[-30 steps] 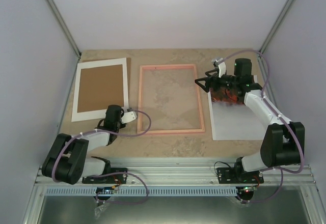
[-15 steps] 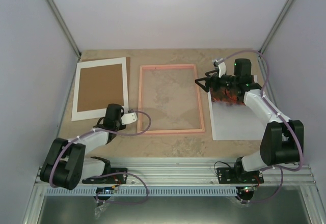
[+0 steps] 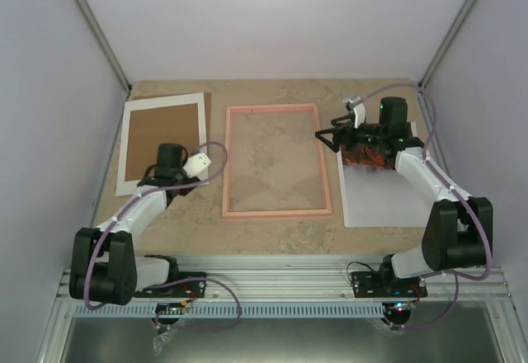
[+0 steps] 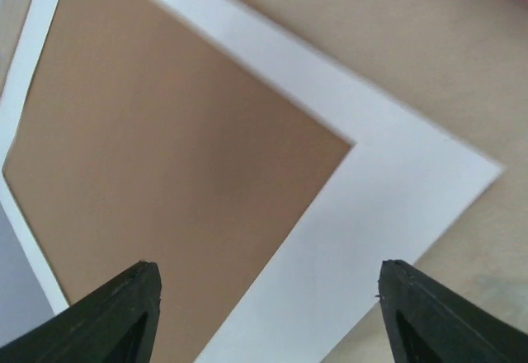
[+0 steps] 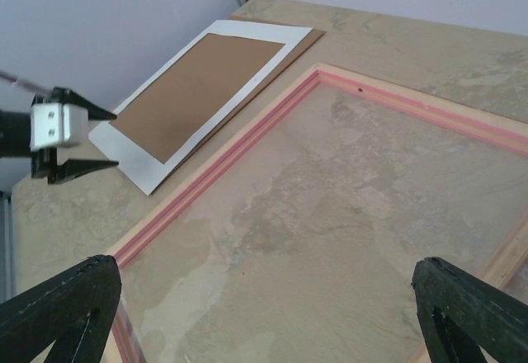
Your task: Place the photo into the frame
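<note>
Movement since the earlier frames is confined to the left side: the left gripper (image 3: 202, 162) has quit the frame's near-left corner and swung toward the far left. It now hangs over the near-right part of the white-bordered sheet (image 3: 162, 144). The right arm is unchanged.

Photo (image 3: 381, 196): lying flat, picture side up, toward the right edge of the desk (image 3: 272, 233), just beside the frame's right rail. Its long axis runs from near edge to far edge, parallel to the frame's. The red-orange end is farthest, partly hidden under the right arm.

Frame (image 3: 276, 212): flat at desk centre, nothing inside.

Right gripper (image 3: 327, 134): jaws wide apart, holding nothing, poised over the photo's far-left corner, fingers pointing left across the frame. The photo extends from it toward the near right. This is clearly the nearer arm.

Left gripper: jaws wide apart, empty, well apart from the photo, with the frame between.

Judgement: photo not yet grasped; insertion calls for a leftward carry.
</note>
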